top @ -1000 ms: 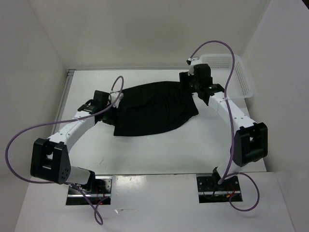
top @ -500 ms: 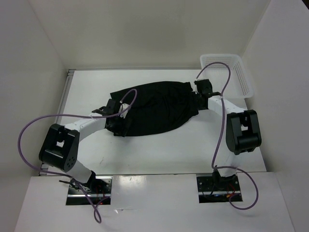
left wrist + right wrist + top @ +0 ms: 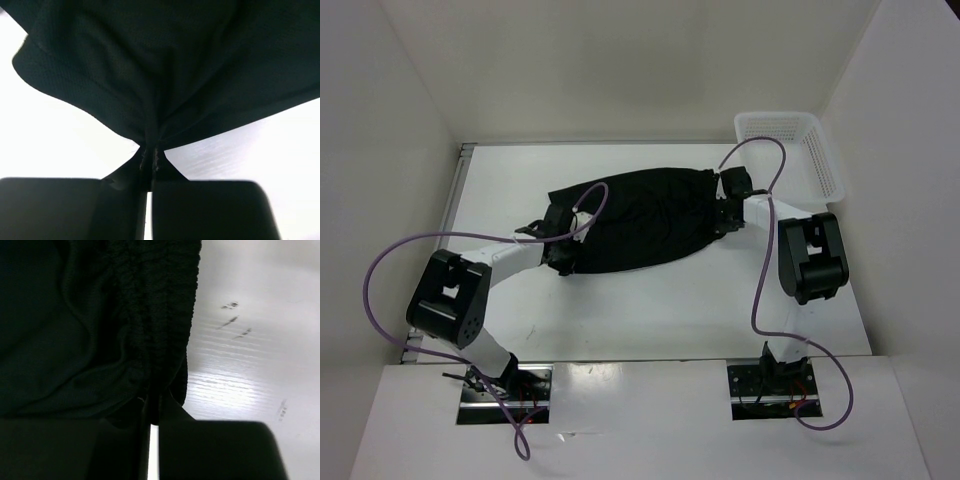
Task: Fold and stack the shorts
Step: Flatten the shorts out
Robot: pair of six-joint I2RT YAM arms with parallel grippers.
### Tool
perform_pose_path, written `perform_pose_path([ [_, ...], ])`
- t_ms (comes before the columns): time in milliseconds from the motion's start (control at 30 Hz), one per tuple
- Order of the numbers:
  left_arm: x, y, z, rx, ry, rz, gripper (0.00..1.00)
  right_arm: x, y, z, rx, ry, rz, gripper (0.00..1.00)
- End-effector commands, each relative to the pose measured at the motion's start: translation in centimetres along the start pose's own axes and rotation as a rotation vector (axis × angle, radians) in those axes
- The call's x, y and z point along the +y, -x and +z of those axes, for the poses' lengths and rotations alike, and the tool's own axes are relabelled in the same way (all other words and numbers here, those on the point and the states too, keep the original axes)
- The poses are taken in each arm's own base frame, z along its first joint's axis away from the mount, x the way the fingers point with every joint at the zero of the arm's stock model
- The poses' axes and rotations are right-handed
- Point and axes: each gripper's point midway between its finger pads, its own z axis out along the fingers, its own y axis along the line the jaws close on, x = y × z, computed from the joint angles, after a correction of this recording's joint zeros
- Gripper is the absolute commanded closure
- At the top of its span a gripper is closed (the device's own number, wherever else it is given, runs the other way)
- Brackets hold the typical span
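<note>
gripping the shorts (image 3: 640,220) spread on the worktop (image 3: 620,310), the left pincer (image 3: 150,160) clenches their left-side edge and the right pincer (image 3: 152,410) their ribbed waistband.

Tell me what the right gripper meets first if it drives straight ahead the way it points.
The shorts themselves: the right gripper is shut on their gathered waistband, and black fabric fills the line ahead. Beyond that, depth is unclear.

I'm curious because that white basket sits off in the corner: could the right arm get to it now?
Probably yes. The basket lies just beyond the right gripper with only table between. But that gripper is pinching the shorts, so it would need to let go first.
</note>
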Motion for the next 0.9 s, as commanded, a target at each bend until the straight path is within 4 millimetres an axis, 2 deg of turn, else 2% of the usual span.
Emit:
perform_pose_path([
  [0, 1.0, -1.5, 1.0, 0.037, 0.052, 0.003, 1.00, 1.6, 1.9, -0.1, -0.028, 0.094, 0.009, 1.00],
  [33, 1.5, -0.5, 0.8, 0.007, 0.079, 0.003, 1.00, 2.1, 3.3, -0.8, -0.061, 0.119, 0.007, 1.00],
  [67, 3.0, 1.3, 0.3, -0.036, 0.142, -0.008, 1.00, 2.6, 6.4, -1.9, -0.131, 0.144, 0.003, 1.00],
  [100, 4.8, 2.9, -0.2, -0.078, 0.187, -0.042, 1.00, 3.0, 8.4, -2.7, -0.176, 0.158, 0.013, 1.00],
  [133, 6.3, 5.3, -1.0, -0.144, 0.227, -0.066, 1.00, 3.1, 10.6, -3.7, -0.228, 0.161, 0.010, 1.00],
  [167, 8.2, 7.3, -1.6, -0.186, 0.281, -0.093, 1.00, 3.4, 15.3, -6.5, -0.339, 0.169, 0.003, 1.00],
  [200, 11.2, 12.4, -3.9, -0.296, 0.333, -0.141, 1.00, 3.3, 17.0, -6.8, -0.366, 0.161, 0.013, 1.00],
  [233, 12.9, 15.0, -5.6, -0.360, 0.365, -0.164, 1.00, 3.4, 19.0, -8.0, -0.408, 0.164, 0.011, 1.00],
  [267, 14.1, 17.4, -7.4, -0.415, 0.385, -0.181, 1.00, 3.5, 23.0, -11.6, -0.514, 0.161, 0.008, 1.00],
  [300, 16.3, 21.5, -11.8, -0.533, 0.431, -0.209, 1.00, 3.5, 24.5, -12.7, -0.555, 0.164, 0.006, 1.00],
  [333, 17.1, 23.2, -13.7, -0.586, 0.446, -0.217, 1.00, 3.7, 26.9, -15.6, -0.628, 0.169, 0.002, 1.00],
  [367, 17.1, 24.3, -15.7, -0.629, 0.452, -0.218, 1.00, 3.8, 27.9, -17.6, -0.674, 0.177, -0.014, 1.00],
  [400, 17.9, 25.0, -18.7, -0.687, 0.490, -0.234, 1.00, 3.8, 28.5, -19.2, -0.708, 0.179, -0.016, 1.00],
  [433, 17.8, 25.6, -20.7, -0.724, 0.495, -0.235, 1.00, 4.4, 28.8, -22.1, -0.757, 0.186, -0.036, 1.00],
  [467, 17.8, 25.4, -21.8, -0.731, 0.509, -0.241, 1.00, 4.8, 28.9, -23.7, -0.782, 0.212, -0.048, 1.00],
  [500, 17.8, 25.1, -24.6, -0.777, 0.524, -0.249, 1.00, 5.0, 28.8, -27.2, -0.834, 0.229, -0.070, 1.00],
  [567, 18.0, 24.0, -26.7, -0.790, 0.547, -0.262, 1.00, 5.9, 27.8, -29.5, -0.850, 0.283, -0.107, 1.00],
  [600, 17.6, 23.5, -29.3, -0.839, 0.564, -0.268, 1.00, 6.2, 27.0, -32.3, -0.884, 0.304, -0.132, 1.00],
  [633, 17.3, 23.2, -30.5, -0.862, 0.567, -0.268, 1.00, 6.4, 26.6, -33.8, -0.907, 0.313, -0.170, 1.00],
  [667, 16.9, 22.4, -32.9, -0.900, 0.583, -0.275, 1.00, 7.1, 25.8, -35.1, -0.915, 0.352, -0.210, 1.00],
  [700, 16.7, 22.1, -34.3, -0.928, 0.594, -0.280, 1.00, 7.3, 25.0, -35.8, -0.912, 0.366, -0.234, 1.00],
  [733, 16.4, 21.7, -35.4, -0.945, 0.596, -0.281, 1.00, 7.6, 24.1, -39.0, -0.964, 0.377, -0.276, 1.00],
  [767, 16.3, 21.0, -38.0, -0.995, 0.619, -0.292, 1.00, 8.4, 23.0, -40.1, -0.969, 0.425, -0.320, 1.00],
  [800, 16.1, 20.6, -39.3, -1.020, 0.630, -0.298, 1.00, 8.9, 21.8, -40.8, -0.959, 0.459, -0.352, 1.00],
  [833, 15.4, 20.0, -42.0, -1.080, 0.636, -0.300, 1.00, 9.4, 20.4, -44.0, -1.008, 0.489, -0.393, 1.00],
  [867, 15.1, 19.6, -43.1, -1.104, 0.638, -0.300, 1.00, 10.5, 19.0, -45.2, -1.009, 0.566, -0.438, 1.00],
])
